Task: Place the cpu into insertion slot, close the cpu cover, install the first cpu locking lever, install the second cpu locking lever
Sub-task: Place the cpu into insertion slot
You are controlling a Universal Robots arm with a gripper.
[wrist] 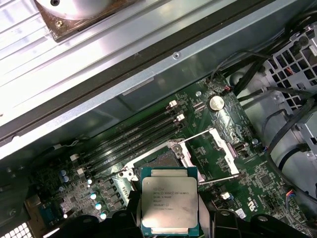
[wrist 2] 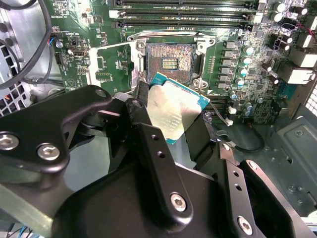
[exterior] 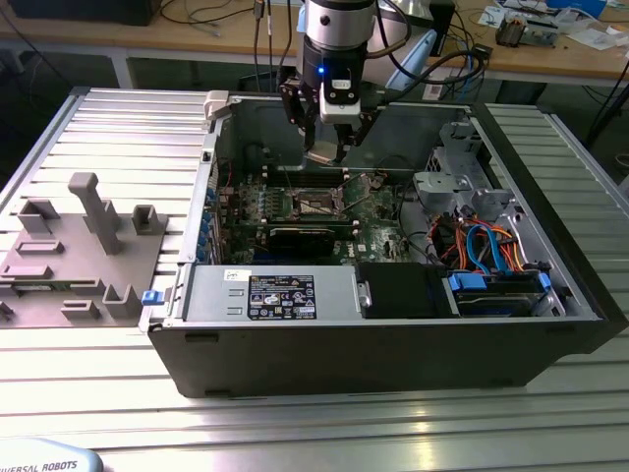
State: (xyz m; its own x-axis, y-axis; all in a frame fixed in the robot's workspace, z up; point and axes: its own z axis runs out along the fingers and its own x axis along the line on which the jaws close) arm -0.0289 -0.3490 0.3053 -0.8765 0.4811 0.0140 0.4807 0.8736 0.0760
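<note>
My gripper (exterior: 325, 147) hangs inside the open computer case, shut on the cpu (exterior: 322, 154), a flat square chip with a dull silver top. In both wrist views the cpu (wrist 2: 173, 111) (wrist: 169, 206) sits between the black fingers (wrist 2: 141, 116), held above the green motherboard (wrist 2: 74, 29). The insertion slot (wrist 2: 170, 62) (wrist: 163, 157) lies bare just beyond the chip, its dark contact field exposed. The cpu cover (wrist 2: 113, 47) (wrist: 225, 148) is swung open beside the slot. A thin locking lever (wrist: 218, 178) stands raised near the slot.
Long black memory slots (wrist 2: 188, 10) run beside the slot. The case walls (exterior: 211, 147) ring the board, with a drive cage and blue cables (exterior: 486, 246) on the exterior view's right. A grey fixture (exterior: 88, 246) rests on the table on the exterior view's left.
</note>
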